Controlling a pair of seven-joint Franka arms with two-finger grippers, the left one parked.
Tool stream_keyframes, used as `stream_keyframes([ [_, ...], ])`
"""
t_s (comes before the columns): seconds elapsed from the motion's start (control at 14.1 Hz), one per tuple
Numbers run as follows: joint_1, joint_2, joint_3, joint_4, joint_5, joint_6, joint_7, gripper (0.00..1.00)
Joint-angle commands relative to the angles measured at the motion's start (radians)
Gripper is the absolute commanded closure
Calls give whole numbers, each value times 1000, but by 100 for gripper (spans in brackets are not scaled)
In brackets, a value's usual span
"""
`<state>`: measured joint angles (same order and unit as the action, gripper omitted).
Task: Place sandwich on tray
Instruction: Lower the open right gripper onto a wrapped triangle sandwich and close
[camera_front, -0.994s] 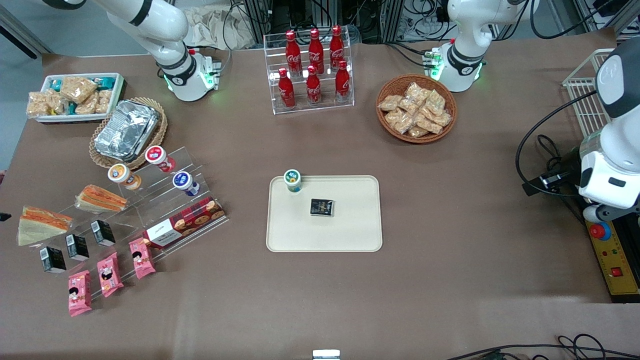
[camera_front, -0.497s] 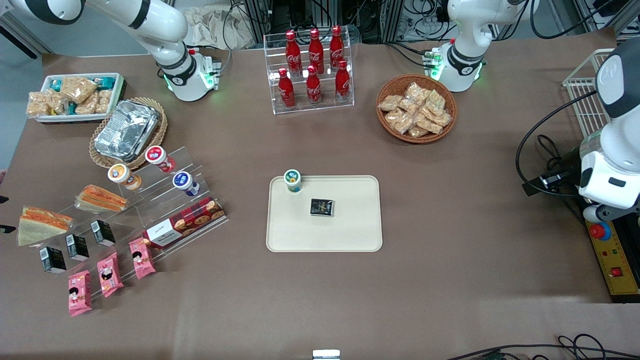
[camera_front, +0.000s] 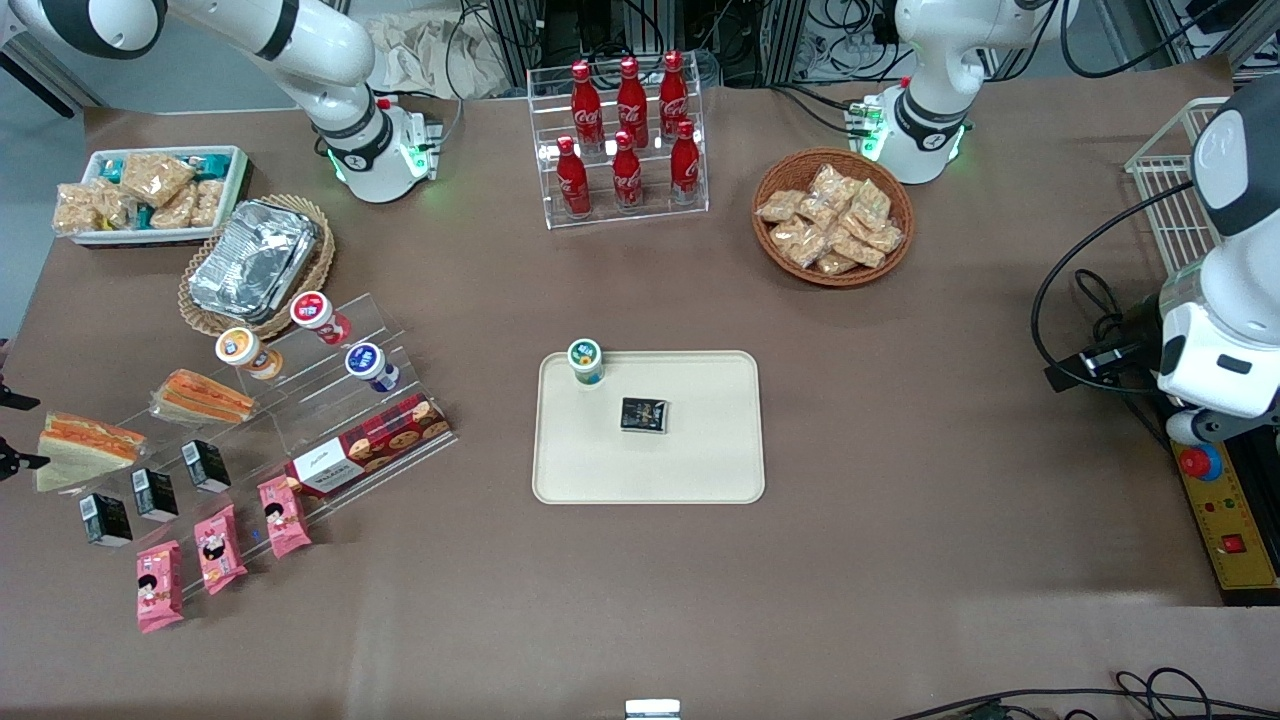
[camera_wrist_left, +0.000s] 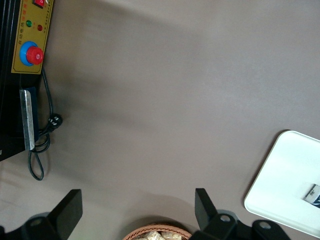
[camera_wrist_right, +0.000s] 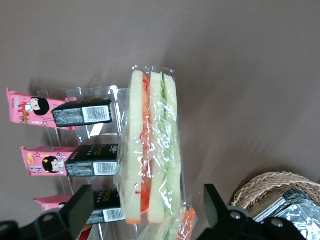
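Note:
The sandwich (camera_front: 85, 448) is a clear-wrapped wedge with pale bread and an orange filling edge. It lies on the clear stepped rack at the working arm's end of the table. In the right wrist view the sandwich (camera_wrist_right: 150, 160) shows orange and green layers. My gripper (camera_front: 15, 430) hovers at the sandwich's outer end, open; only its dark fingertips (camera_front: 22, 401) show in the front view. Seen from the wrist, the gripper (camera_wrist_right: 147, 210) has its jaws spread wide on either side of the wedge without touching it. The cream tray (camera_front: 700, 470) lies mid-table, carrying a small cup (camera_front: 586, 361) and a black pack (camera_front: 644, 415).
A flatter orange sandwich (camera_front: 205, 397), black cartons (camera_front: 155, 493), pink snack packs (camera_front: 218, 548), a cookie box (camera_front: 370, 445) and small cups (camera_front: 320, 315) share the clear rack. A foil container (camera_front: 252, 260), white snack bin (camera_front: 150, 190), cola bottle rack (camera_front: 625, 140) and snack basket (camera_front: 832, 217) stand farther from the camera.
The gripper's fingertips have come further into the front view, closing in on the sandwich's outer end. Nothing else has moved.

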<state>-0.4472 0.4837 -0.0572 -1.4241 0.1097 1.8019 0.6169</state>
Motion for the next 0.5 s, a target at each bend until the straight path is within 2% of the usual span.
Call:
stream_keyframes([
  [0.0,-11,12,7,-10,25,22,11,2],
  [0.28,-22,19,7,-47,42,57,9,3],
  [0.43,-24,21,8,-45,73,71,-2,10],
])
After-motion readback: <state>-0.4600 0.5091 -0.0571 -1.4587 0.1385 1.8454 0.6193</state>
